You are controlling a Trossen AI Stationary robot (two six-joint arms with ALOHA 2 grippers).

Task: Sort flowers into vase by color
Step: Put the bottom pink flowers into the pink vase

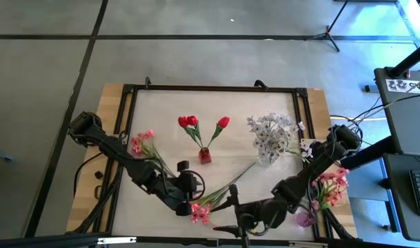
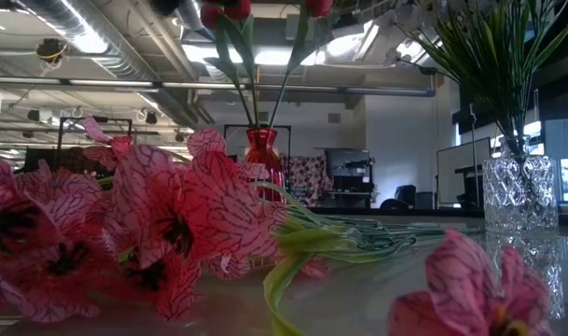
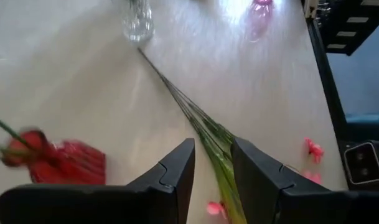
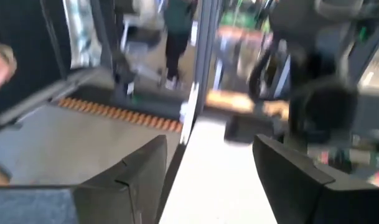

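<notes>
Pink flowers [image 1: 200,212] lie loose just ahead of the left gripper [image 3: 213,163], whose spread fingers are still well above their green stems, seemingly lined up for a grab.

Two dark robot arms

The left arm [image 1: 137,169] and right arm [image 1: 313,172] are black, built of rounded jointed segments with black cables trailing at their bases. The left gripper [image 3: 213,180] and right gripper [image 4: 208,180] each end in two broad, angular, matte dark fingers.
</notes>
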